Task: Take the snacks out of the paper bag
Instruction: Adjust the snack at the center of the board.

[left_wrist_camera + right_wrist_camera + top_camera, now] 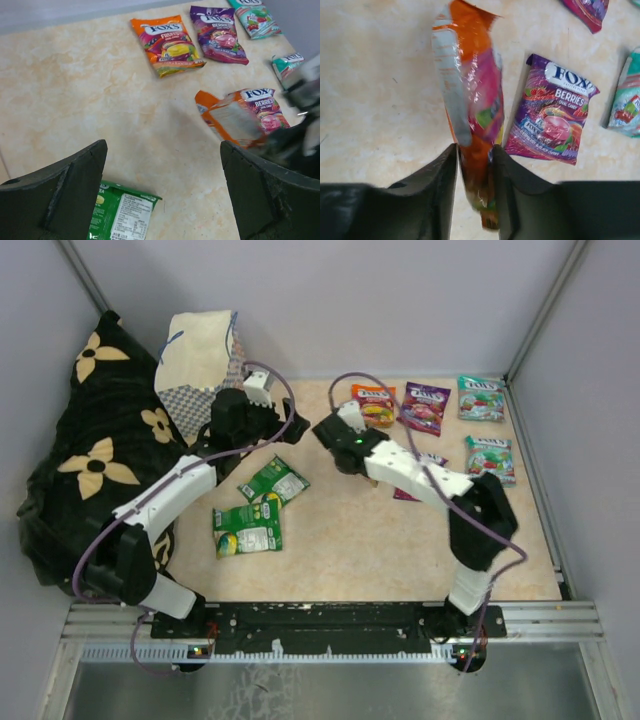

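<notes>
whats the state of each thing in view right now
left gripper: open, empty
right gripper: shut on orange pouch
orange pouch: pinched, on edge
bag: beside cloth, not held
green pouches: flat on table
purple pouch: flat on table

A beige, marbled tabletop fills the middle of the top view. Plain pale grey walls close it in: a back wall at 12 o'clock and side walls at 3 and 9. Slim metal posts run up the far corners. A ridged metal rail crosses at 6 o'clock. A black cloth with cream flowers lies heaped at 9 o'clock. Light is even, shadows soft.
</notes>
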